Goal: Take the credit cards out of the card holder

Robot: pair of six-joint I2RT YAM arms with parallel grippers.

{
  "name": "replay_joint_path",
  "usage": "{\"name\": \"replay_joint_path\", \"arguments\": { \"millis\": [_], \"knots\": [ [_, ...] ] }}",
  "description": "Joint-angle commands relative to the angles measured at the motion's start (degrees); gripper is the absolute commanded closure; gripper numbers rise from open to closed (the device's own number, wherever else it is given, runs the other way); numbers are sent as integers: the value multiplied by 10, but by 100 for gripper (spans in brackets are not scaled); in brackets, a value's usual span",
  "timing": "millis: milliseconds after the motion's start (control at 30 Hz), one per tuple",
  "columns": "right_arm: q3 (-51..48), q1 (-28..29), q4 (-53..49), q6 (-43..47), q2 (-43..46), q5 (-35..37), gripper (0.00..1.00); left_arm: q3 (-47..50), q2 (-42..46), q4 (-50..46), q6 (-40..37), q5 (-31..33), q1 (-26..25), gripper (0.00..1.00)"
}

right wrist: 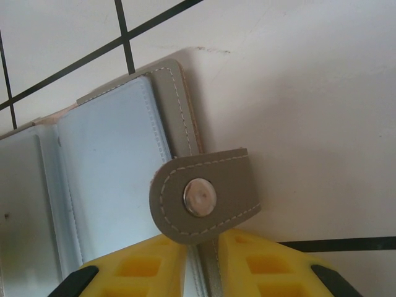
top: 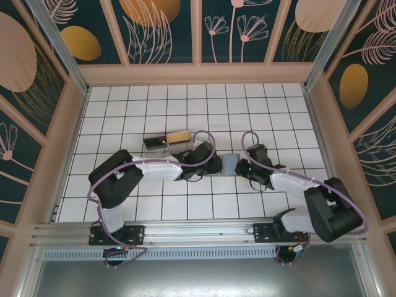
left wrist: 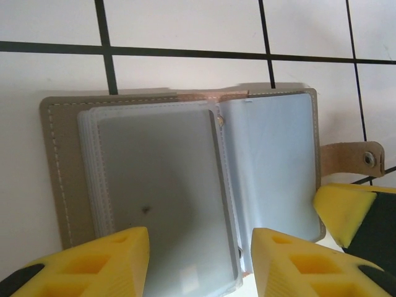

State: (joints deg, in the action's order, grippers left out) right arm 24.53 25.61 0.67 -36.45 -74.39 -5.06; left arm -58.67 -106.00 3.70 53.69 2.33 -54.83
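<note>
Middle of the bench (top: 185, 99), card holder (left wrist: 272, 167) lies flopped open. Right tool (right wrist: 202, 253) pinches its flap-side edge, probably anchoring it; left tool (left wrist: 199, 244), half open and empty, straddles the sleeved credit cards (left wrist: 154, 179).

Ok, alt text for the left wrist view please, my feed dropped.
An open card holder lies flat on the white tiled table, clear sleeves facing up, snap tab at the right. At the bottom, the left gripper hangs over the sleeves, jaws apart; a yellow fingertip of the right gripper sits just below the tab.
</note>
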Motion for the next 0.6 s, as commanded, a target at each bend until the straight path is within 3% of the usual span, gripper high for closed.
{"name": "replay_joint_path", "arguments": {
  "millis": [0,567],
  "knots": [
    [-16,5,-4,-11,-1,-14,76,-6,0,-17,2,19,-4,51],
    [-22,8,2,-19,-4,-19,76,0,-4,-23,8,25,-4,52]
  ]
}}
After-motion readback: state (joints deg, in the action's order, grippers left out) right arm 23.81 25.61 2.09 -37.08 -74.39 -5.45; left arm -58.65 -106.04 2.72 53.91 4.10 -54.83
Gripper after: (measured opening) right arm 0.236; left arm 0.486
